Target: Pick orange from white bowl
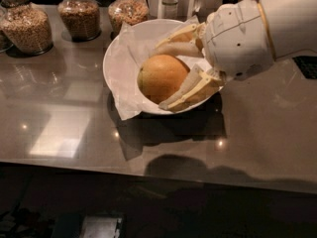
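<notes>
The orange (pixel 161 77) is round and yellow-orange and shows in front of the white bowl (pixel 124 53), which is lined with crumpled white paper. My gripper (pixel 166 74) reaches in from the right. Its two tan fingers (pixel 190 90) sit on either side of the orange, one above and one below, shut on it. The orange looks lifted toward the camera, above the bowl's floor. The white arm casing fills the upper right and hides the bowl's right rim.
Three glass jars of grains (pixel 28 26) stand along the back left of the grey counter (pixel 69 118). A small bottle (pixel 170 1) stands behind the bowl. The counter's front edge runs across the lower part of the view, with dark floor below.
</notes>
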